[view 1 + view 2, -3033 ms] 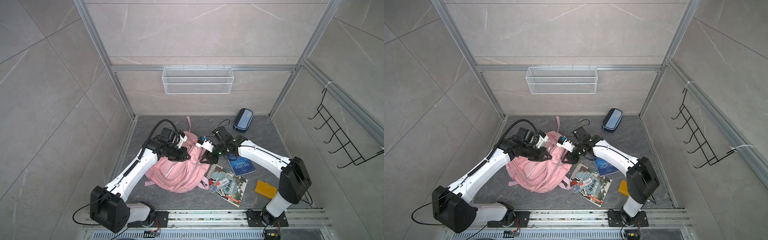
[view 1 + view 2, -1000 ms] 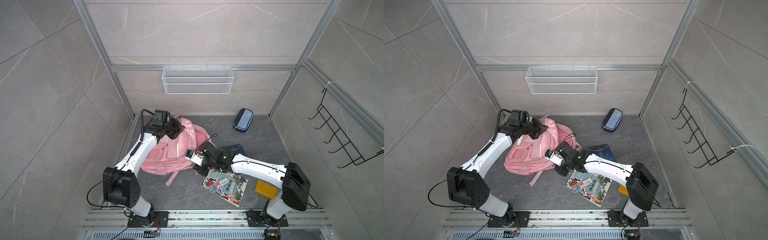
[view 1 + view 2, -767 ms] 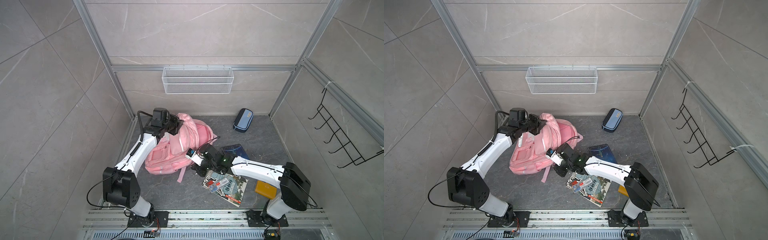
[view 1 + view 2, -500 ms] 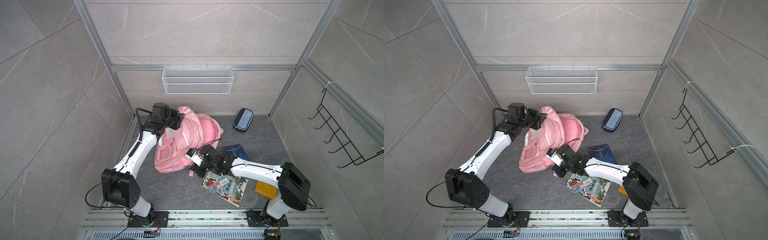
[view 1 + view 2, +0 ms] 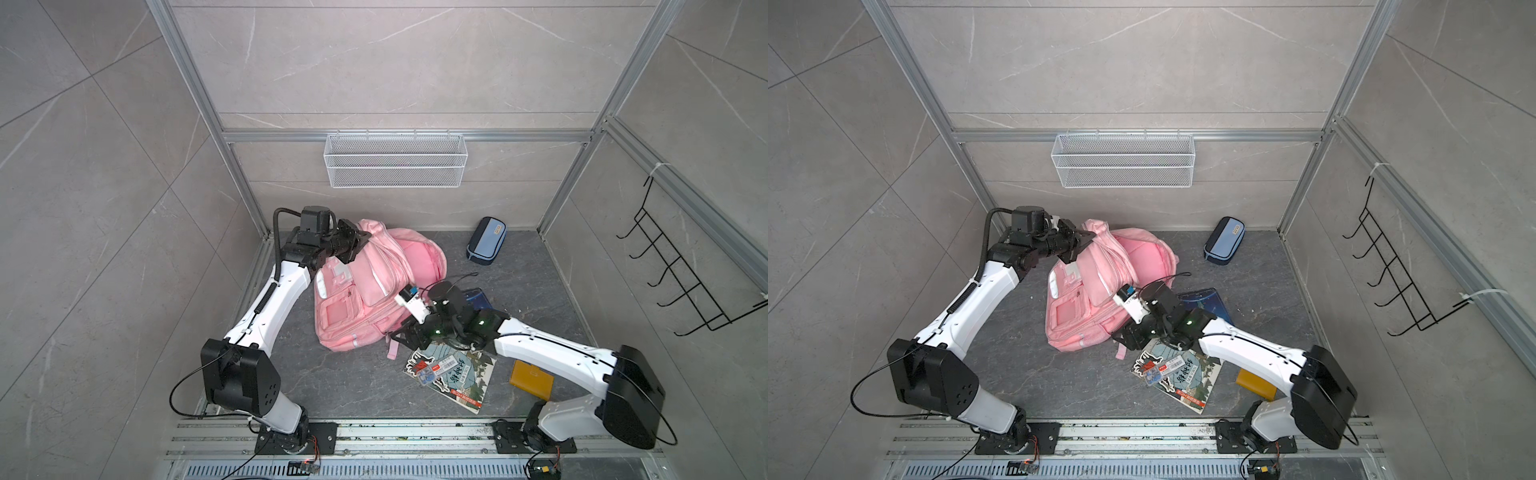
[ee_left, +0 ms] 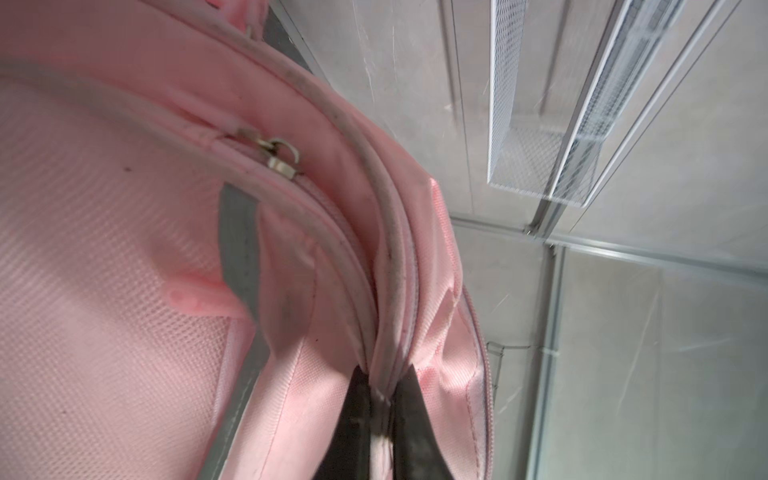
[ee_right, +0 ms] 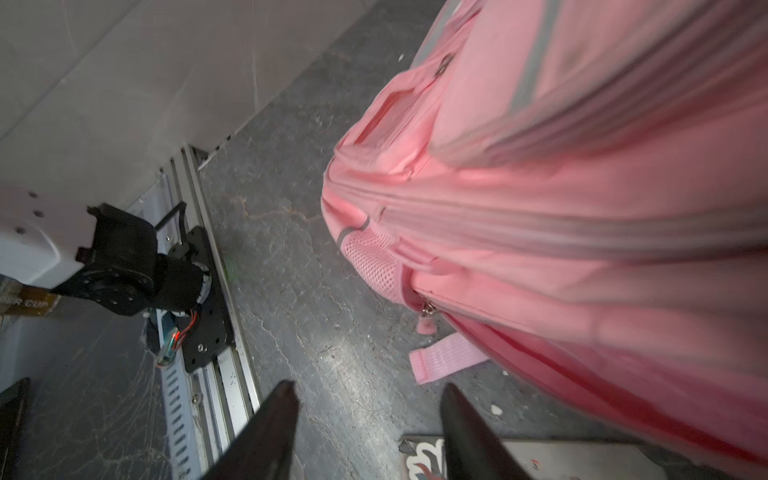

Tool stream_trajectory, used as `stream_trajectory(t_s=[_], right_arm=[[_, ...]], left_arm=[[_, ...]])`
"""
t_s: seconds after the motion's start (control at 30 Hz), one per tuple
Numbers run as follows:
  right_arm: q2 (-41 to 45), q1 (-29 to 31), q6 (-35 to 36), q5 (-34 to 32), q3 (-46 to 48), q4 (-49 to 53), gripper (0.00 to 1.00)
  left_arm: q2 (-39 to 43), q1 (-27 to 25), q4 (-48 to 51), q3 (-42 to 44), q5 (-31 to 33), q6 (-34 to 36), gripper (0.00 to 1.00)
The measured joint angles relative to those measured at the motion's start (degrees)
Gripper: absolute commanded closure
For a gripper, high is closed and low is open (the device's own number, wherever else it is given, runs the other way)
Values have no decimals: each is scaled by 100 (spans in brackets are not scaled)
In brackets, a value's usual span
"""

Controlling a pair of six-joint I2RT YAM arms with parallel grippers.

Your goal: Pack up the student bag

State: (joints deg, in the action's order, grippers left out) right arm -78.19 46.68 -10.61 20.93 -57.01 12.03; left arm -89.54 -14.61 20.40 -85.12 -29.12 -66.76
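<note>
the student bag [image 5: 365, 291] stands propped up on the dark grey desk [image 5: 353, 382], left of centre in both top views, with its zip front pockets facing the camera. your left tool [image 5: 353, 245] is clamped shut on the bag's top edge. in the left wrist view the two dark fingers [image 6: 357, 419] pinch a piped seam of pink fabric, with a metal zip pull [image 6: 282, 160] further along the seam.

your right tool [image 5: 405, 336] sits low at the bag's bottom right corner. in the right wrist view its jaws stand apart with desk and a corner of the illustrated book showing between them, just beside a loose pink strap end [image 7: 444, 357]. it grips nothing. that view also shows a zip gap [image 7: 540, 357] along the bag with darker pink lining inside. you cannot tell whether anything is in it.

loose items lie outside the bag on the desk:
- an illustrated book [image 5: 453, 378] lies flat near the front, with a small clear packet [image 5: 434, 368] on its cover.
- a dark blue book [image 5: 478, 297] lies partly under the right arm.
- an orange wallet [image 5: 532, 374] lies near the right arm's base.
- a blue pencil case [image 5: 486, 241] sits at the back right, well apart from the bag. its contents are not visible.

a white wire basket [image 5: 395, 166] hangs on the back wall above the desk.
</note>
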Motion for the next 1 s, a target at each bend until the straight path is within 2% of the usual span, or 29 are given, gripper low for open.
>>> stream_trajectory(t_s=[0.1, 0.27, 0.37, 0.53, 0.57, 0.6, 0.8, 0.87, 1.0], right_arm=[[337, -442, -278, 133, 0, 151, 24], [455, -1292, -656, 428, 2, 413, 23], [168, -1659, -702, 619, -28, 769, 22], [-614, -1729, -702, 675, -59, 1467, 20], [-726, -1729, -706, 669, -57, 1589, 20], [-822, -1731, -739, 649, -57, 1694, 20], [-1279, -1735, -855, 555, -76, 1982, 21], [-1443, -1746, -914, 494, -92, 2076, 21], [-1696, -1790, -957, 348, -151, 2218, 20]], left_arm=[[-199, 11, 503, -81, -149, 1014, 100], [-546, 4, 1471, -210, -118, 2474, 100], [-726, 7, 1805, -269, 66, 3128, 100], [-1056, 7, 1993, -382, 496, 3797, 99], [-1102, 7, 2026, -382, 581, 3897, 79], [-1128, 2, 2072, -382, 680, 4004, 71], [-951, -203, 2389, -378, 1384, 4461, 35], [-706, -437, 2594, -365, 1766, 4588, 30], [173, -1178, 2929, -70, 2218, 4712, 32]])
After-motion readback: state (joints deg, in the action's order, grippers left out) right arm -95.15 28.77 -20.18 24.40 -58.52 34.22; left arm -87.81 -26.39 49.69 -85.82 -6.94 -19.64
